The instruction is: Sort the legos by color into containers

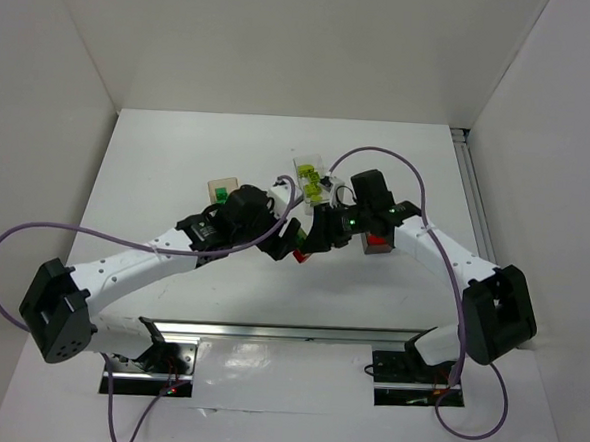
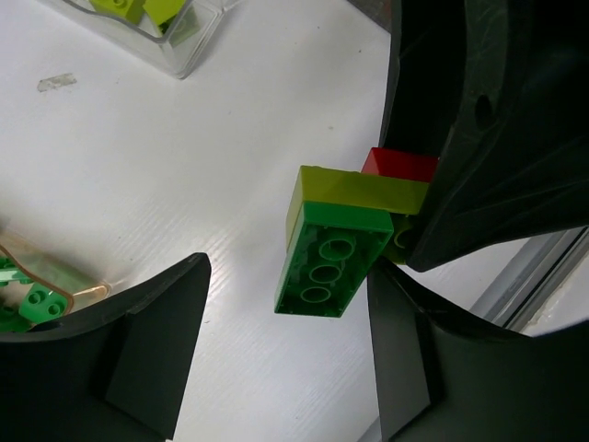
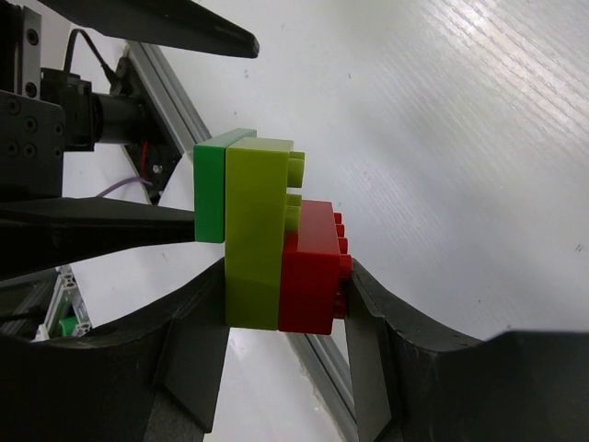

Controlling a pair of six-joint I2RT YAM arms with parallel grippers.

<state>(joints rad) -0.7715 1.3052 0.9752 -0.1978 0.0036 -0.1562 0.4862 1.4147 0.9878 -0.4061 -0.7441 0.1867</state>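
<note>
My right gripper (image 3: pixel 285 287) is shut on a stack of three legos: a dark green brick (image 3: pixel 210 186), a lime brick (image 3: pixel 255 230) and a red brick (image 3: pixel 313 267). It holds the stack above the table. In the left wrist view the stack's green brick (image 2: pixel 327 262) hangs just ahead of my open left gripper (image 2: pixel 285 364), touching neither finger. From above, both grippers meet mid-table, left (image 1: pixel 282 236) and right (image 1: pixel 319 233). The clear tray (image 1: pixel 313 179) holds lime bricks. The peach tray (image 1: pixel 220 189) holds green bricks. The reddish tray (image 1: pixel 379 243) lies under the right arm.
The clear tray's corner (image 2: pixel 179 41) and the peach tray's rim (image 2: pixel 41 276) show in the left wrist view. An aluminium rail (image 1: pixel 288 333) runs along the near edge. White walls enclose the table on three sides.
</note>
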